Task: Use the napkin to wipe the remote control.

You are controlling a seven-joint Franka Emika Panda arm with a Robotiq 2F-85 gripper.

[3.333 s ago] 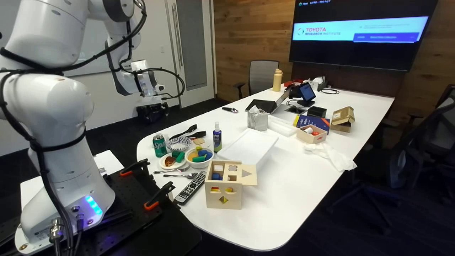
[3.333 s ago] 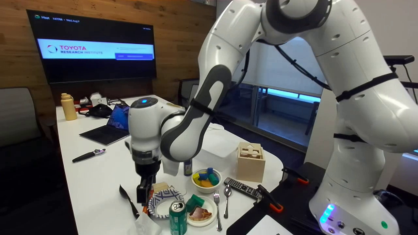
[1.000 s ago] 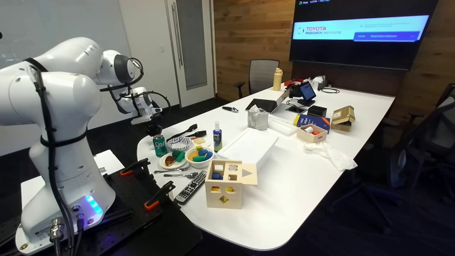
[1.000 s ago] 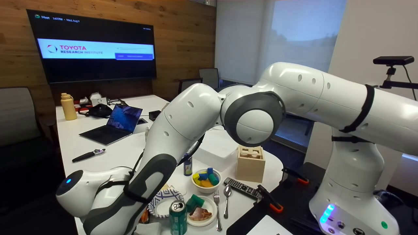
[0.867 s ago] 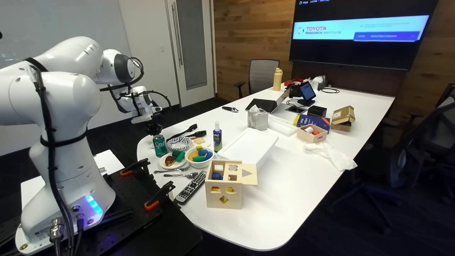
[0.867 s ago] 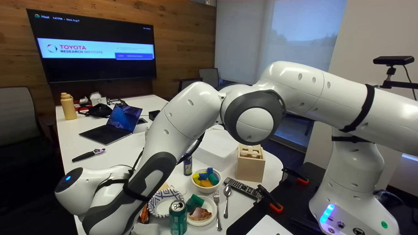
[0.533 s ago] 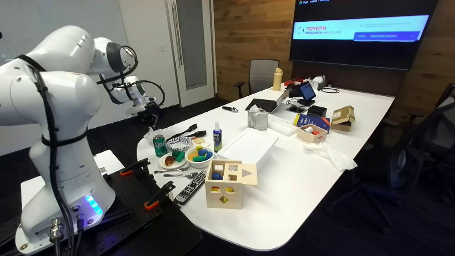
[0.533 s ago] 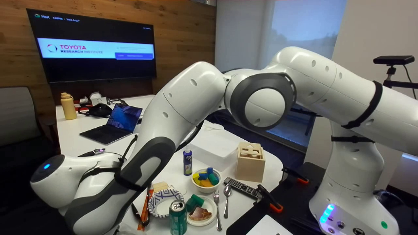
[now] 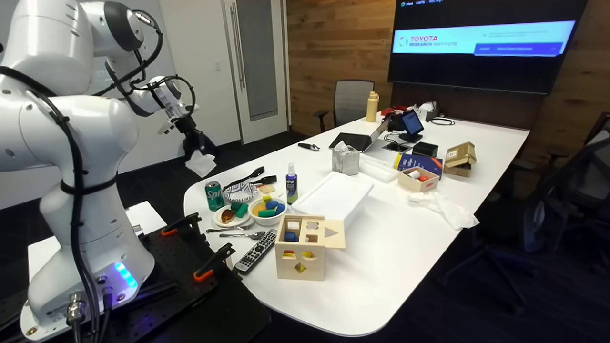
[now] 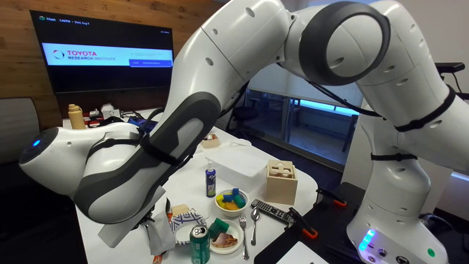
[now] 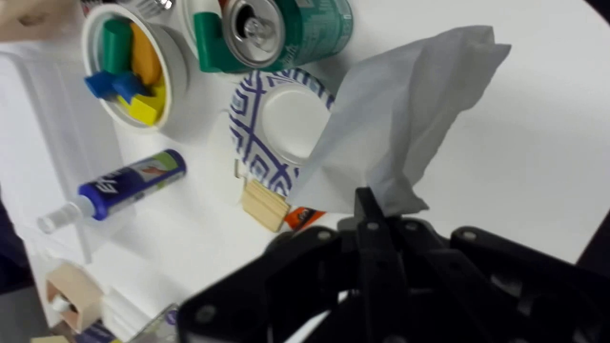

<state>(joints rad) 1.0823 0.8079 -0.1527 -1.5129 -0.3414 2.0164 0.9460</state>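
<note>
I have the napkin [image 11: 395, 119] pinched in my gripper [image 11: 381, 212], caught at one edge, the rest of it hanging creased and loose. It is up off the surface [image 9: 381, 267]; in the wrist view it hides part of the patterned bowl [image 11: 247, 126], near the soda can [image 11: 312, 33]. The remote [image 10: 272, 211] lies on the surface, well apart from the napkin and just beside the wooden box [image 10: 280, 189], showing in both exterior views. A spoon [image 10: 254, 231] and a fork [image 10: 244, 234] lie between the remote and the plate [image 10: 221, 250], the spoon nearer the remote. The white bowl [image 10: 229, 213] of coloured blocks [image 10: 240, 201] sits near them.
</note>
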